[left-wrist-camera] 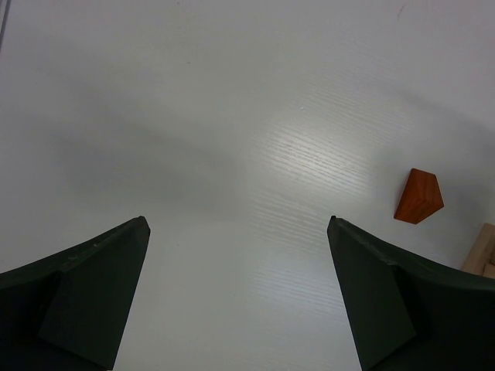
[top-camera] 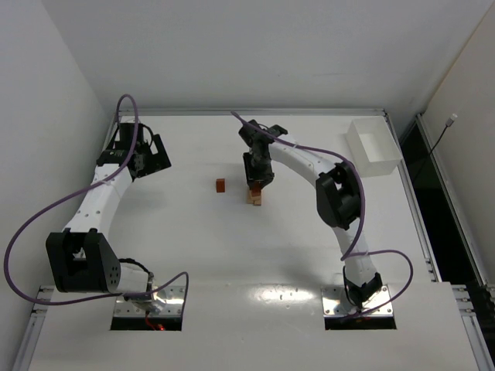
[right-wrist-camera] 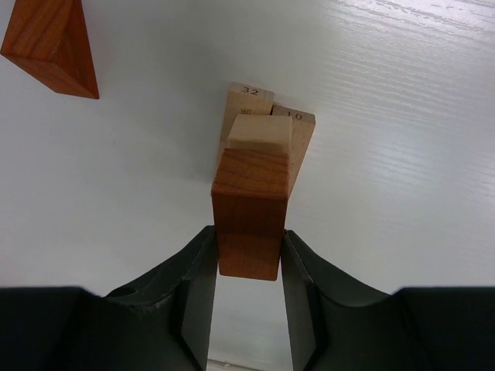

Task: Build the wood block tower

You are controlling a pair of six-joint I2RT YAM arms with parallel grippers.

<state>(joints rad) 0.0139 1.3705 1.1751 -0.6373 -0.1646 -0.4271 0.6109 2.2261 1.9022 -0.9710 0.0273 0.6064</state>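
The wood block tower [top-camera: 255, 198] is a small stack of pale planks at the table's middle. In the right wrist view two numbered pale planks [right-wrist-camera: 249, 99] lie side by side with a pale block [right-wrist-camera: 263, 131] on them. My right gripper [right-wrist-camera: 247, 249] is shut on a reddish-brown block [right-wrist-camera: 249, 207], held right over that pale block; I cannot tell if they touch. A loose reddish-brown wedge [top-camera: 220, 185] [right-wrist-camera: 54, 42] [left-wrist-camera: 418, 196] lies left of the tower. My left gripper [left-wrist-camera: 238, 224] [top-camera: 151, 158] is open and empty at the far left, over bare table.
A white rectangular tray [top-camera: 373, 147] stands at the back right. A pale plank's end [left-wrist-camera: 484, 249] of the tower shows at the right edge of the left wrist view. Purple cables loop over both arms.
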